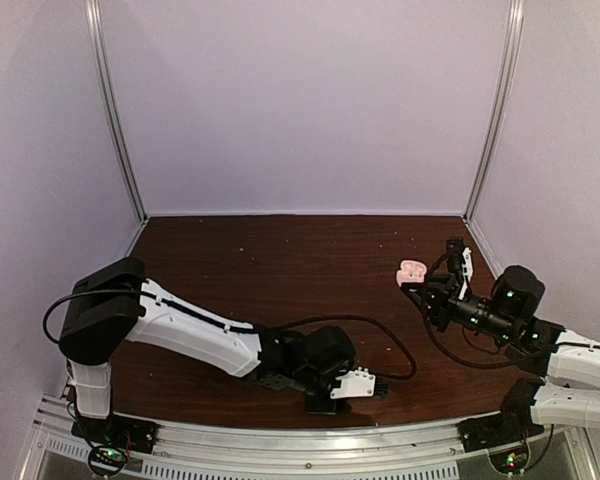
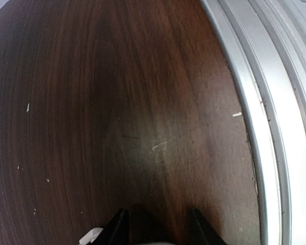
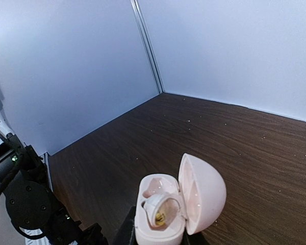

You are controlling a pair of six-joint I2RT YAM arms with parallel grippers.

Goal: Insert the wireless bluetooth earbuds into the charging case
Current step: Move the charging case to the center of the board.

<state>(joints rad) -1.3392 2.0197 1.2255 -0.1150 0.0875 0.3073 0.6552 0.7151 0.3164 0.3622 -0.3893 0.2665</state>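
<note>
Right gripper (image 1: 421,287) held above the table (image 1: 280,270), clamped on the open charging case (image 3: 163,227), no earbud seated inside it, left gripper (image 1: 372,386) low near the table's front edge, jaws apart.

Top view: fixed high behind both arm bases, looking down and forward over the dark brown wooden surface (image 1: 280,260). Left wrist view: very close above that surface, silver metal rail (image 2: 275,127) at right. Right wrist view: raised, facing left across it; pale pink glossy case (image 3: 181,204) close below, shared with top view.
</note>
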